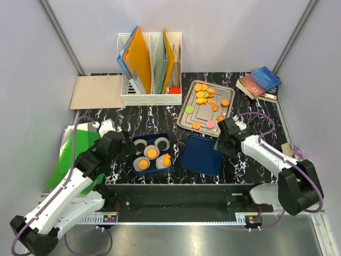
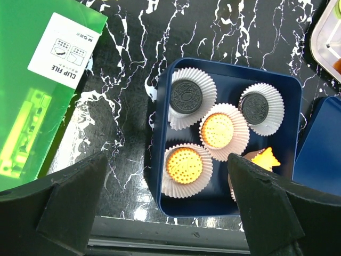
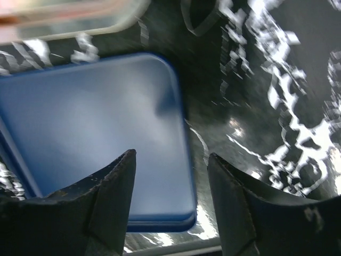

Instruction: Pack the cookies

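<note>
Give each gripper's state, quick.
Left gripper: open, empty, over the dark blue plastic box.
Right gripper: open, empty, over the flat dark blue lid.

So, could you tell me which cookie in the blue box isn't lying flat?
The orange cookie in the blue box's near-right corner stands tilted; the other four lie flat.

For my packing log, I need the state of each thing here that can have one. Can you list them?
blue box: open, partly filled with cookies in paper cups.
blue lid: off, lying flat right of the box.
orange cookie in the near-right cup: tilted, not flat.
metal tray: holds many loose cookies.
left tool: open, empty, above the box.
right tool: open, empty, above the lid.
</note>
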